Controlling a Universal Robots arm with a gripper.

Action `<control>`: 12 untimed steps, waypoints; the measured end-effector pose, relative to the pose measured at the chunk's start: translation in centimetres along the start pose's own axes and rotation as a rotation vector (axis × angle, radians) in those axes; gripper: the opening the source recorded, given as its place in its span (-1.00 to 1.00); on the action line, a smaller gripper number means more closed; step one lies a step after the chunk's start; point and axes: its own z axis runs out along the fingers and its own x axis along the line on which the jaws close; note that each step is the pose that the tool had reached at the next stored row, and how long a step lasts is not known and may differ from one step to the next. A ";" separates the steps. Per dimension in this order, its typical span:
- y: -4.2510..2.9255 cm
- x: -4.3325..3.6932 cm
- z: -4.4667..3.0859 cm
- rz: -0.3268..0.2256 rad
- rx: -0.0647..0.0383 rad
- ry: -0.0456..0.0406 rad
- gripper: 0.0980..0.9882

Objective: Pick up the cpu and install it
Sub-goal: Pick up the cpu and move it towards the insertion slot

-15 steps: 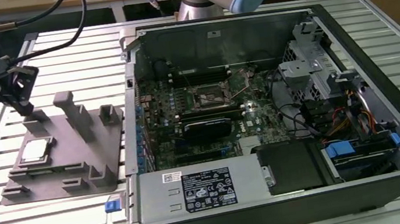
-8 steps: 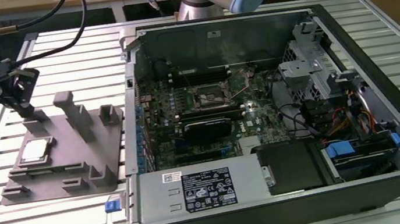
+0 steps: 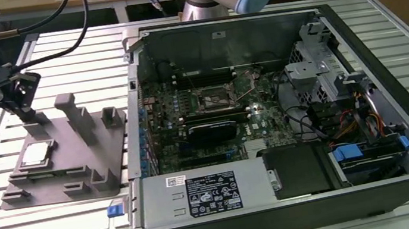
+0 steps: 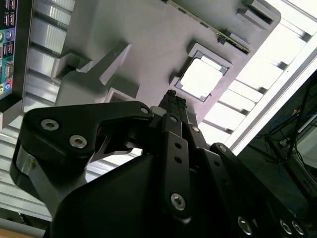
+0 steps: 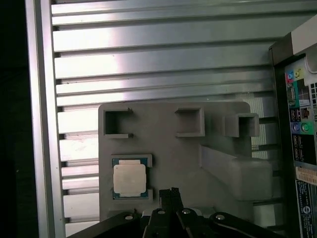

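The cpu [image 5: 130, 179] in the fixture block [image 5: 168, 134] looks light, stiff, fragile: take its edges; gripper [image 5: 171, 192] beside it, jaws pressed together

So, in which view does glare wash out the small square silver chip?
In the second wrist view the small square silver chip is blown out white by glare; in the first wrist view its pale top and green rim read clearly; in the exterior view it gleams.

The small silver-topped square cpu [image 3: 36, 153] lies open from above in the grey plastic fixture block [image 3: 74, 158]. Tall grey posts [image 3: 75, 117] rise on the exterior view's left, beside the black computer case [image 3: 284, 223].
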 end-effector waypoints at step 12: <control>-0.28 0.72 1.11 0.000 0.000 0.0002 -0.98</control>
